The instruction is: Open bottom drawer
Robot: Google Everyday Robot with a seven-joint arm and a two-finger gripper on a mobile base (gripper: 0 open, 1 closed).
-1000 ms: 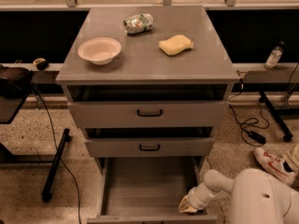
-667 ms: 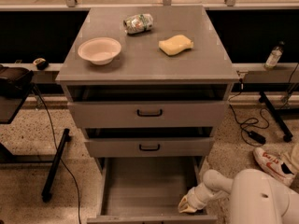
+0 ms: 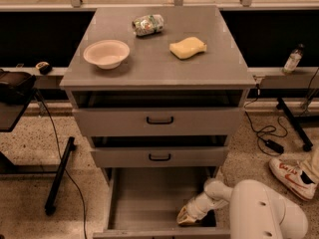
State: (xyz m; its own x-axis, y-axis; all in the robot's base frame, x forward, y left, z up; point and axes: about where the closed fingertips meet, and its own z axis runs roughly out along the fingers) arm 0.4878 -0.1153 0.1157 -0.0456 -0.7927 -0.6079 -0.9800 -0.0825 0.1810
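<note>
The bottom drawer (image 3: 149,198) of the grey cabinet stands pulled far out, its bare inside showing and its front at the lower edge of the view. My gripper (image 3: 188,216) sits low inside the drawer's right front corner, just behind the drawer front. The white arm (image 3: 259,208) reaches in from the lower right. The middle drawer (image 3: 159,156) and the top drawer (image 3: 159,120) each show a small black bar handle and stand slightly out.
On the cabinet top (image 3: 224,68) lie a pale bowl (image 3: 106,53), a yellow sponge (image 3: 188,48) and a crumpled can (image 3: 148,24). A black stand (image 3: 60,173) is at the left, cables and a shoe (image 3: 291,176) at the right.
</note>
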